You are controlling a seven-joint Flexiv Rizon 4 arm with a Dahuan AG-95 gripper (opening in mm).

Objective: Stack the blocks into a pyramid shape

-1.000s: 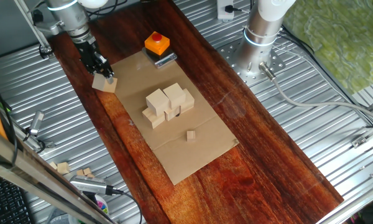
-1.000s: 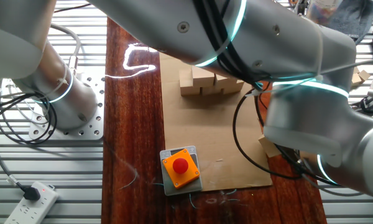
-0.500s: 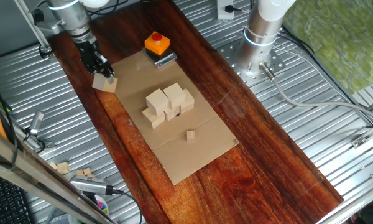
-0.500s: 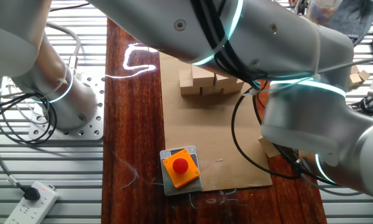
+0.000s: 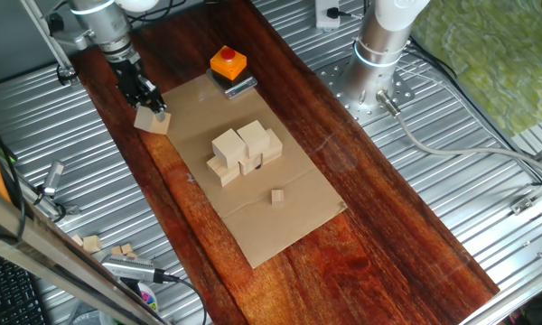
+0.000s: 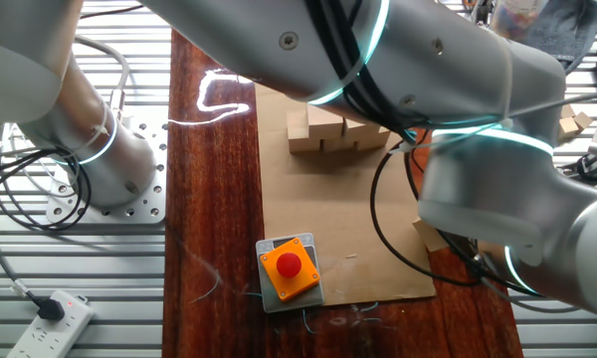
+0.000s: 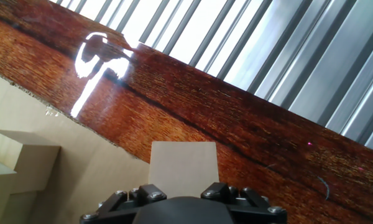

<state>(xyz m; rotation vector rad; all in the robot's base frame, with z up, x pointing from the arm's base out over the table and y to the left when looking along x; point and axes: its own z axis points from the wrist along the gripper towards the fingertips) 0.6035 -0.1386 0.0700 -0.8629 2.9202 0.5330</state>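
Observation:
Several pale wooden blocks [image 5: 244,149] stand stacked in two layers in the middle of the cardboard sheet [image 5: 271,226]; the other fixed view shows that stack [image 6: 338,129] behind the arm. One more block [image 5: 152,120] is held in the air above the sheet's far left edge. My gripper [image 5: 150,106] stands right over it, fingers down either side. In the hand view this block [image 7: 183,163] fills the gap between the fingers of my gripper [image 7: 183,190], which looks shut on it. A corner of the same block [image 6: 430,234] peeks out under the arm, and the stack [image 7: 22,155] shows at the left.
An orange box with a button [image 5: 228,63] sits at the sheet's far end. A tiny wooden cube [image 5: 277,196] lies on the cardboard near the stack. The arm's base [image 5: 379,45] stands at the back right. Small wooden pieces [image 5: 90,244] lie on the ribbed metal at the left.

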